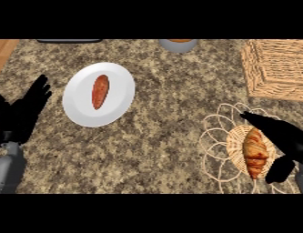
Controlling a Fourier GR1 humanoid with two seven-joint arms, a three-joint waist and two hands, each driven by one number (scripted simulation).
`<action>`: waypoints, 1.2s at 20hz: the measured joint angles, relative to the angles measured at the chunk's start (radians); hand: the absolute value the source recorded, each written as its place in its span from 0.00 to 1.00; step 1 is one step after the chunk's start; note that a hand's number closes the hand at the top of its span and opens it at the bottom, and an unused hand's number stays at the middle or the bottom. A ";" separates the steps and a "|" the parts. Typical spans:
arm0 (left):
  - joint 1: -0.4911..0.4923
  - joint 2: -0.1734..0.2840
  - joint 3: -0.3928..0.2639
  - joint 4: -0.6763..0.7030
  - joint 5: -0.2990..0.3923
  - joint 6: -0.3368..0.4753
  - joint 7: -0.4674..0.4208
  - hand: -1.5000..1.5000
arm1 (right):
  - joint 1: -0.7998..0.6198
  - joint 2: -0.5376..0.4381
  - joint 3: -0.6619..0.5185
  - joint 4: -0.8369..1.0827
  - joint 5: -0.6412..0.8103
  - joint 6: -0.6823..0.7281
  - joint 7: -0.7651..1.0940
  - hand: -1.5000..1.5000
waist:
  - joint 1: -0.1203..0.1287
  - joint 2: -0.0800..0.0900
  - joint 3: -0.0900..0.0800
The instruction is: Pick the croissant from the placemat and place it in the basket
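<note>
The golden-brown flaky croissant (pixel 255 152) lies on the round woven wicker placemat (pixel 215 136), flanked by the black right hand (pixel 285 143), fingers spread, not yet closed (grasp step). Closure, lift and carriage to the square wicker basket (pixel 285 68) are required. The left hand (pixel 19 111) rests open.

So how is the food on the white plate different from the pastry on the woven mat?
The reddish-orange oblong food looks smooth and slim, and lies alone on the round white plate. The golden-brown croissant is ridged, on the wicker placemat, with the right hand around it. Both lie lengthwise, pointing away from the robot.
</note>
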 measured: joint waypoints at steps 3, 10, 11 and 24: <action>0.008 -0.008 0.011 0.013 -0.007 -0.016 -0.022 0.50 | -0.003 0.014 0.005 0.007 0.040 -0.007 0.003 0.00 | 0.001 0.000 0.000; -0.010 -0.032 0.021 0.024 -0.037 -0.009 -0.019 0.50 | 0.006 0.055 0.032 0.049 0.144 -0.061 0.006 0.00 | 0.000 0.000 0.000; -0.003 -0.029 0.023 0.003 -0.037 -0.011 -0.005 0.50 | 0.005 0.054 0.030 0.059 0.153 -0.069 -0.007 1.00 | 0.001 0.000 0.000; 0.021 -0.029 0.055 -0.010 -0.040 -0.041 -0.016 0.50 | 0.041 0.073 0.092 0.065 0.268 -0.171 -0.102 1.00 | -0.003 -0.009 -0.013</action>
